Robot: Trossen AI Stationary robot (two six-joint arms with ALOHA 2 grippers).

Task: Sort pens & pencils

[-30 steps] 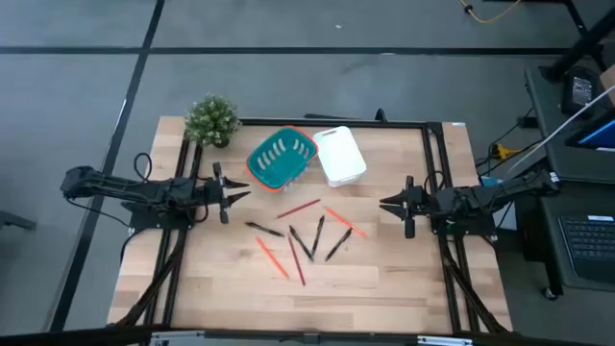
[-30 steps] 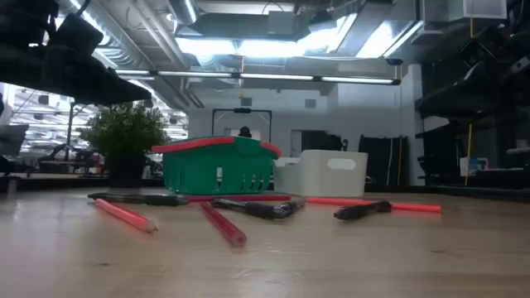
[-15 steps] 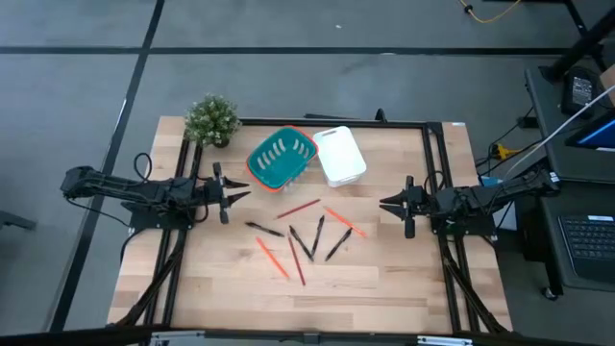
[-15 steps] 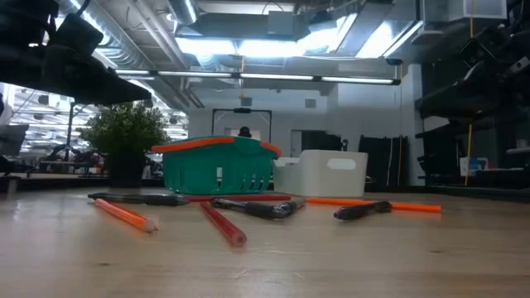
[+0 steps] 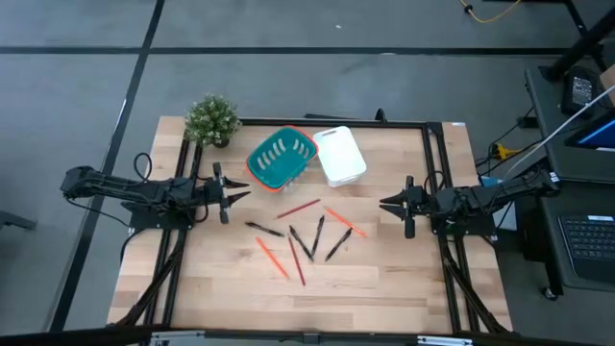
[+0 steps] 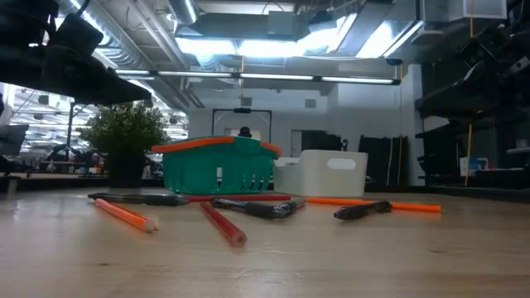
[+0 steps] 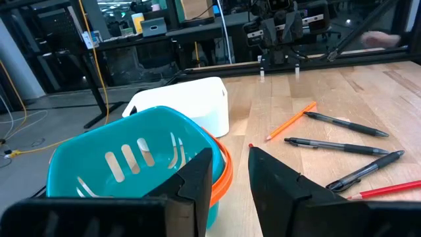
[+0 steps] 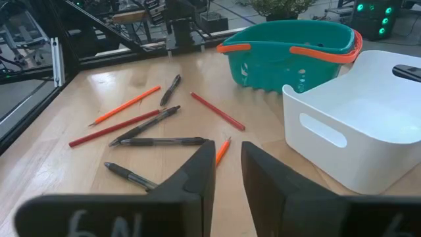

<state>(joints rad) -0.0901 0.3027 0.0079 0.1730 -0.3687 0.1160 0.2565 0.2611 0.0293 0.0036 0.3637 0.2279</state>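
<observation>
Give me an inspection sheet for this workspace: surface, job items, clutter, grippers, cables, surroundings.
Surface: wooden table, bare wood around the items.
Job's things: black pens and red and orange pencils scattered at the table's centre; none in the teal basket or white bin.
Clutter: potted plant at the far left corner.
Grippers: left gripper and right gripper hover at the sides, slightly open, holding nothing.
Cables: yellow cable on the floor.
Surroundings: desk with keyboard on the right.
</observation>
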